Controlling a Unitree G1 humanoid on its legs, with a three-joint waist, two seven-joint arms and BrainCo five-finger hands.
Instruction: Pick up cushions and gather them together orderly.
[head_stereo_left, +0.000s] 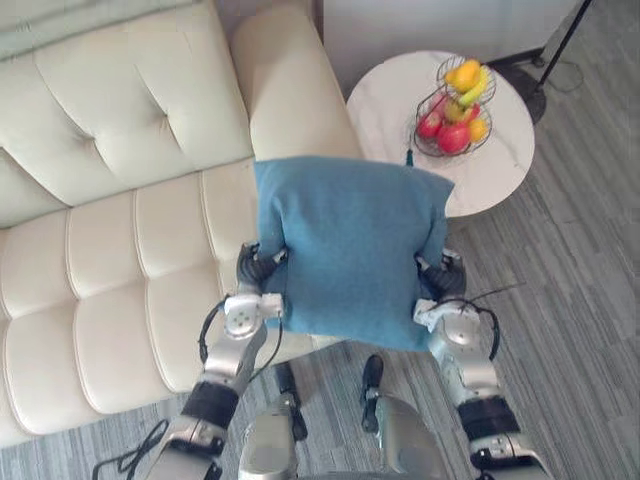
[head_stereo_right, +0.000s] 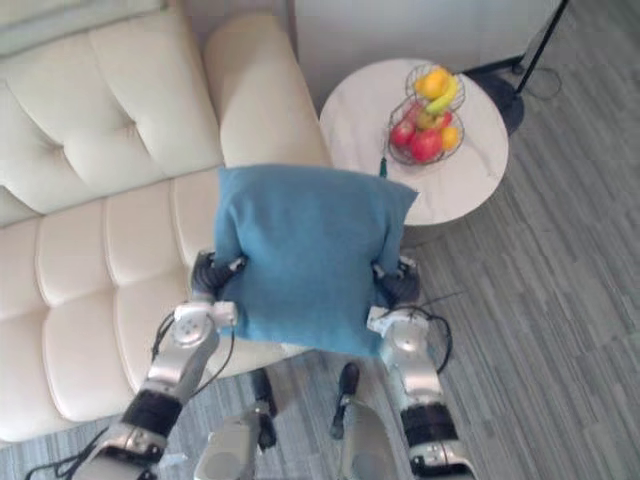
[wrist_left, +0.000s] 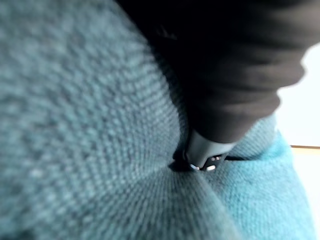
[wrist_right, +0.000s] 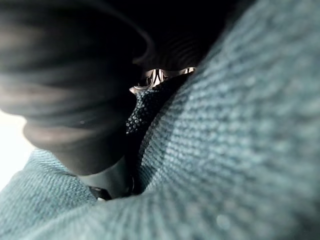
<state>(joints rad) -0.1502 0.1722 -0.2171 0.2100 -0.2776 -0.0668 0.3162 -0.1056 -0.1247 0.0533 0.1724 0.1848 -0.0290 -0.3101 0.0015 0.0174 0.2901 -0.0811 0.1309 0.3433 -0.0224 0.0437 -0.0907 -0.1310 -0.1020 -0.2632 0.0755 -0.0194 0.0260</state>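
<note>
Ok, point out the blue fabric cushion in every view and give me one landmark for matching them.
Left eye view: blue fabric cushion at centre, between left hand and right hand.
Right eye view: cushion slightly left of centre.
Left wrist view: its weave close up.
Right wrist view: weave close up.
Landmark: wire fruit basket on the round white table, upper right in both eye views.

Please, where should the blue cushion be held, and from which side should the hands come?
By its two side edges, low down, one hand from each side. The blue cushion is wide, looks soft and has no handle, so one hand alone would probably let it sag. The left hand and right hand sit against those edges.
</note>
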